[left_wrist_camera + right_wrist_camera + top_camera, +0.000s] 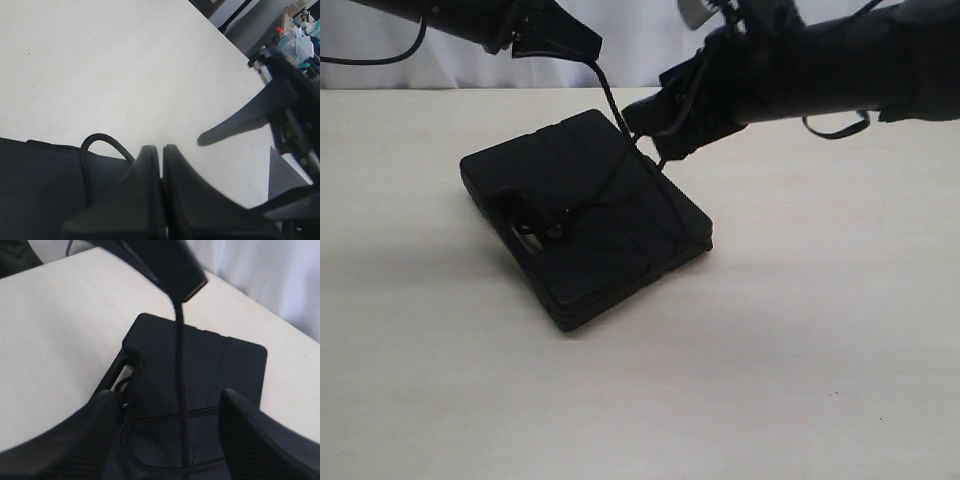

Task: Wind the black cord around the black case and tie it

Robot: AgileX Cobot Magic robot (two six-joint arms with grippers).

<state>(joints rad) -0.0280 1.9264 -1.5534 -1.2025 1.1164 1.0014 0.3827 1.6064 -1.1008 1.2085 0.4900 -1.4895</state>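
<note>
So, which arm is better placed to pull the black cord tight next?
Left, probably: the left gripper is shut on the black cord, which rises to it from the black case. The right gripper is open astride the strand, gripping nothing.

Flat black case (582,250), black cord (179,360) wrapped across it, one strand rising

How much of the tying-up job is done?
Done: the thin black braided cord lies in bands across the flat black plastic case. In hand: the left claw is shut on the cord, holding it up taut; the right claw stands open astride it. Left: tying, since no finished knot shows.
</note>
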